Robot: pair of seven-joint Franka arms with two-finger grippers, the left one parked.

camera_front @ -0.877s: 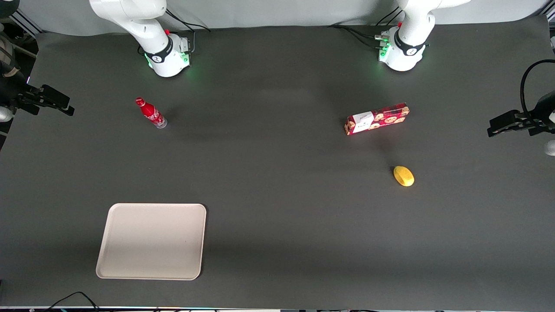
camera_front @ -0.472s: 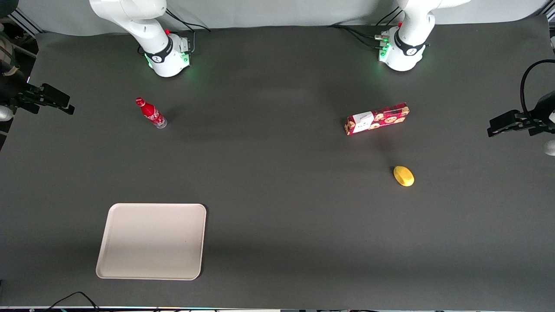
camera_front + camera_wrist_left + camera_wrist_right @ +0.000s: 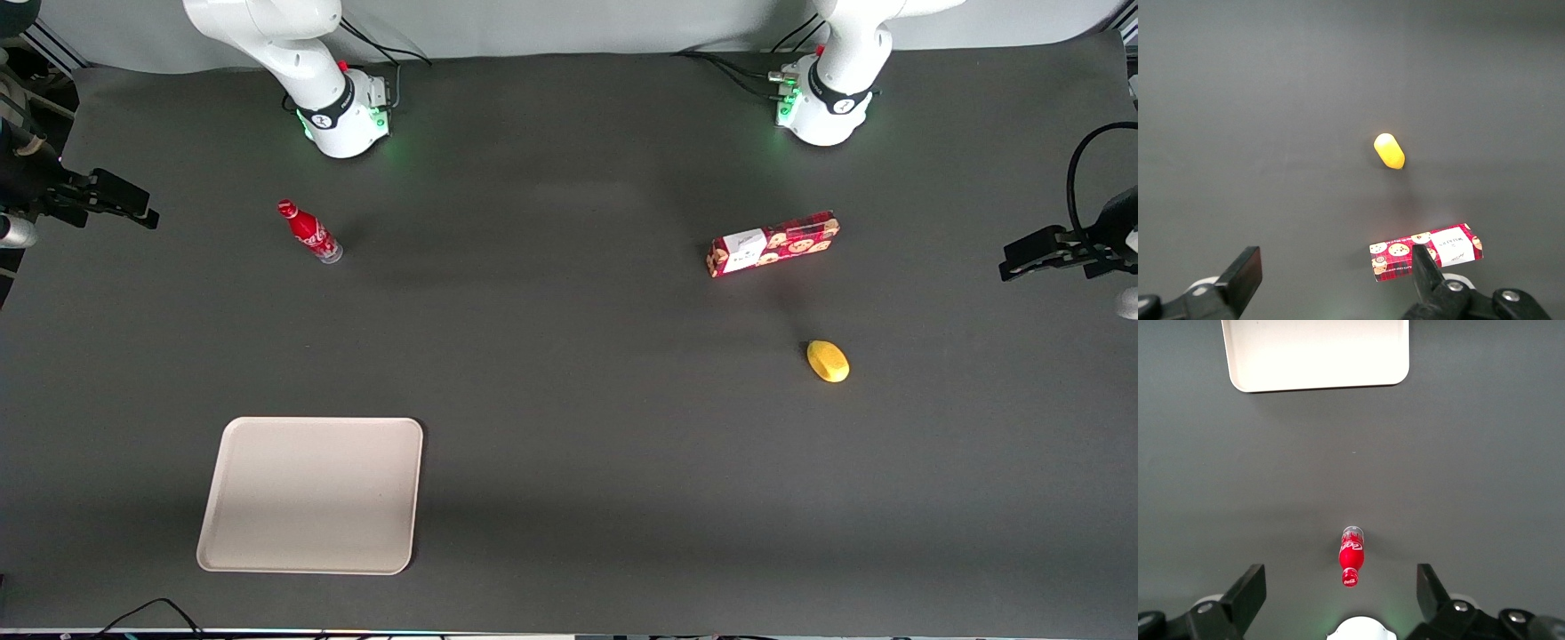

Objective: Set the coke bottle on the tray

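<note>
One gripper (image 3: 1341, 593) (fingers spread) above dark table (image 3: 569, 444).

Rt wrist view: tray (image 3: 1318, 360) cut off by frame edge, only one end shows. Gripper (image 3: 1341, 600) fingers (image 3: 1248, 590) partly out of frame too. Coke bottle (image 3: 310, 233) script unreadable in front view.

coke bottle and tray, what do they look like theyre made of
The coke bottle looks like glossy red plastic or coated metal, with a clear-silvery base; which, the look leaves open. The tray looks like matte beige moulded plastic: uniform colour, rounded corners, low raised rim. The gripper hangs open above the table, high over the bottle, touching neither.
</note>
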